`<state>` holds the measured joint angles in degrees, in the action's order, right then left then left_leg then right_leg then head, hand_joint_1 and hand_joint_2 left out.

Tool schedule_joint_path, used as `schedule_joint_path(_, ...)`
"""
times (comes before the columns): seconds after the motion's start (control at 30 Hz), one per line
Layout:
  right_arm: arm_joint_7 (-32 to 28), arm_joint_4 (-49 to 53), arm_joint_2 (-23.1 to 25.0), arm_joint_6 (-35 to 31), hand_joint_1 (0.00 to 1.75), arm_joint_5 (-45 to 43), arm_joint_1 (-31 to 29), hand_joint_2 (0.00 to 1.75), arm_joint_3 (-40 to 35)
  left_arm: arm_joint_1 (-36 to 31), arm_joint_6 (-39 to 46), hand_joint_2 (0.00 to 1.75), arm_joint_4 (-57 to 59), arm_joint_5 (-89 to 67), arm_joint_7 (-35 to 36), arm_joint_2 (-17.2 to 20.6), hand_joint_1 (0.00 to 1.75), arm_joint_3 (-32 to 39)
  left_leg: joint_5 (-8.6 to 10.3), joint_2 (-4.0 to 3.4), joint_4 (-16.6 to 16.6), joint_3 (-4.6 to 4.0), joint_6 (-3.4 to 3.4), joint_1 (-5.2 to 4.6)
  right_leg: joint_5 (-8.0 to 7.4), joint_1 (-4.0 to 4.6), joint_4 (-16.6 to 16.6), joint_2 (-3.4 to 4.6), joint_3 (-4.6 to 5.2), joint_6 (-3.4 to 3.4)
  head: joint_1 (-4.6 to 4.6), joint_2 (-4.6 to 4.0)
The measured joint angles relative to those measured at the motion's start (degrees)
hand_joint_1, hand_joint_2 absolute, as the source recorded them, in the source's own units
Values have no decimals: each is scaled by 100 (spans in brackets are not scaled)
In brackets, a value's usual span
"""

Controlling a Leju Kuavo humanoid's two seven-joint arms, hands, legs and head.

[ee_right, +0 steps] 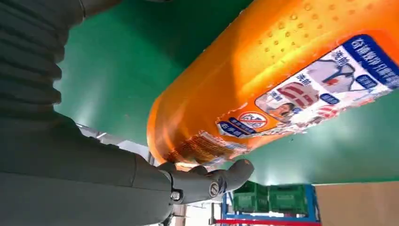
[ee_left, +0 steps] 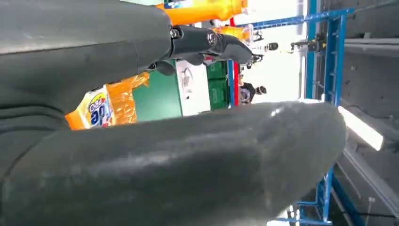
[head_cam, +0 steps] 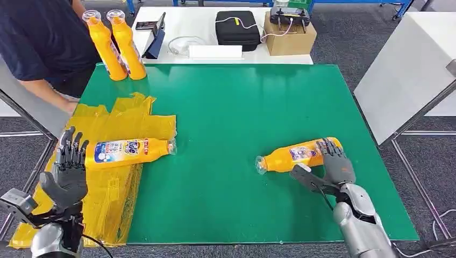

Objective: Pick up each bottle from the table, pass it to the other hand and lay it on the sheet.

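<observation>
Right hand reaching onto the lying bottle; one already on the sheet.

My right hand (head_cam: 332,166) rests over the base end of the bottle (head_cam: 297,155) lying on the green table (head_cam: 242,107), fingers draped, thumb apart, grip not yet closed, I judge; my left hand (head_cam: 69,169) waits spread and empty beside the delivered bottle (head_cam: 129,151) on the yellow sheet (head_cam: 121,118); two upright bottles (head_cam: 115,45) and a person's arm (head_cam: 45,91) crowd the far corner.

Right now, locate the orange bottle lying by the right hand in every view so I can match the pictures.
Head view: the orange bottle lies on its side on the green table, lower right, cap pointing left, with the right hand at its base end.
Left wrist view: this bottle is not in it.
Right wrist view: the bottle takes up the upper right, label facing the camera.
Shared landmark: the green table.
</observation>
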<state>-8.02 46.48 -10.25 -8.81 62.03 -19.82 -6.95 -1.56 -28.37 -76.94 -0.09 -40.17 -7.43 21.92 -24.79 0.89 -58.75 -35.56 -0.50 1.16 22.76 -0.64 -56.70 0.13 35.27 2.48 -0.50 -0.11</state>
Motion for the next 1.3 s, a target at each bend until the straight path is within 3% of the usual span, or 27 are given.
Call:
schedule_joint_path(0.4, 153, -1155, 105, 424, 0, 751, -1302, 175, -681, -276, -35, 0, 197, 11, 0, -2, 0, 7, 13, -9, 0, 8, 0, 1, -18, 2, -2, 8, -4, -7, 0, 0)
schedule_joint_path(0.77, 245, -1669, 142, 1620, 0, 1189, -1830, 175, -1388, -354, -96, 0, 295, 18, 0, -2, 0, 17, 13, -1, -1, 1, 0, 0, -16, 1, -1, 8, 2, -7, 0, 0)
schedule_joint_path(1.0, 210, -1907, 79, 1684, 3, 1206, -1965, 175, -1582, -395, -101, 0, 369, 9, 0, -2, 0, 33, 13, 0, -1, 2, 0, -1, -17, 1, 0, 7, 1, -7, 0, 0)
schedule_joint_path(1.03, 210, -1920, 79, 1686, 138, 1206, -1976, 175, -1593, -399, -101, 0, 376, 9, 0, -2, 0, 33, 13, 0, -2, 3, 0, -1, -17, 1, 0, 7, 1, -7, 0, 0)
schedule_joint_path(1.07, 194, -1942, 74, 1752, 157, 1213, -1992, 175, -1611, -404, -107, 0, 382, 9, 0, -2, 0, 35, 13, 0, -2, 5, 0, 0, -17, 1, 0, 8, 2, -7, -2, 0)
schedule_joint_path(1.1, 137, -1979, 46, 1920, 175, 1237, -2023, 175, -1639, -425, -120, 0, 400, 9, 0, -2, 0, 35, 13, -1, -3, 9, 0, 0, -17, 1, 1, 9, 4, -7, 2, 0)
schedule_joint_path(1.2, -150, -2145, -171, 2602, 175, 1316, -2120, 175, -1856, -552, -138, 0, 527, 9, 2, -7, 0, 24, 13, 7, -3, 22, 0, 1, -12, 3, 5, 5, -6, -9, 0, 0)
schedule_joint_path(1.3, -394, -2254, -429, 2794, 175, 1333, -2123, 175, -2044, -682, -118, 0, 678, 9, 2, -11, 0, -24, 2, 31, -2, 56, -5, 1, 8, 3, 13, -7, -3, 9, 0, 0)
